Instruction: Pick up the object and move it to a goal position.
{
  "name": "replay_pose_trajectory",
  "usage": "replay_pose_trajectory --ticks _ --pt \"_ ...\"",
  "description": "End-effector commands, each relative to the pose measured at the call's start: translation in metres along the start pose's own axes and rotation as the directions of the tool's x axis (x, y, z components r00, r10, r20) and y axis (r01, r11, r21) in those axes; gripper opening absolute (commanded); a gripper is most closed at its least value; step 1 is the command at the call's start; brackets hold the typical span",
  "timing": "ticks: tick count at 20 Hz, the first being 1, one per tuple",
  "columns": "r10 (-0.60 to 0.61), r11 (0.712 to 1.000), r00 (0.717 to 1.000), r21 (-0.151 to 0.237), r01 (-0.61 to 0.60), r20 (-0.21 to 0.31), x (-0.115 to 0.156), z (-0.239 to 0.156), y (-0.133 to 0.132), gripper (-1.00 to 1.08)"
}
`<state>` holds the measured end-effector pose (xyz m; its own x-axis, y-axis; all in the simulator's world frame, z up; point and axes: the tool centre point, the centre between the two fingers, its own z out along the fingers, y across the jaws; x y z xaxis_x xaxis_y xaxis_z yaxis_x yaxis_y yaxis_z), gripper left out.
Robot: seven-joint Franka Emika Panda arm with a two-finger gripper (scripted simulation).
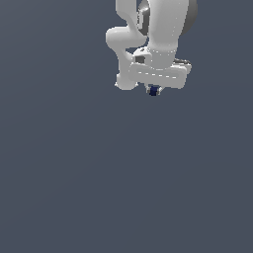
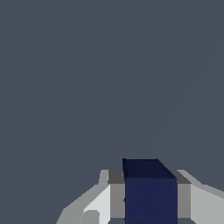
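The dark navy-blue block [image 1: 153,91] sits in the upper middle of the exterior view, tucked right under the white end effector [image 1: 153,89], only its lower part peeking out below the wide white hand. In the wrist view the block [image 2: 150,192] fills the lower middle of the frame, with a grey finger pad [image 2: 117,199] touching one side of it and another pad touching the other side, so the end effector [image 2: 150,199] is pinching the block between its two fingers. The white arm [image 1: 153,29] rises from the hand to the top edge of the exterior view. Around everything is a plain, even slate-grey background [image 1: 74,173]; whether the block touches any surface cannot be told
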<state>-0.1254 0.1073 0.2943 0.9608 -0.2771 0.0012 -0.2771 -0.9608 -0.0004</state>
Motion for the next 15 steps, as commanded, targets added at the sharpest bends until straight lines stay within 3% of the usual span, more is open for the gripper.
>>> replay_pose_trajectory --ticks 1,8,15 --pt "0.0 1.0 1.0 -0.001 0.0 0.001 -0.003 -0.02 -0.001 -1.0" --pt "0.0 1.0 1.0 -0.001 0.0 0.001 -0.006 -0.057 -0.003 -1.0" --pt "0.0 1.0 1.0 -0.001 0.0 0.001 -0.006 -0.068 -0.005 -1.0"
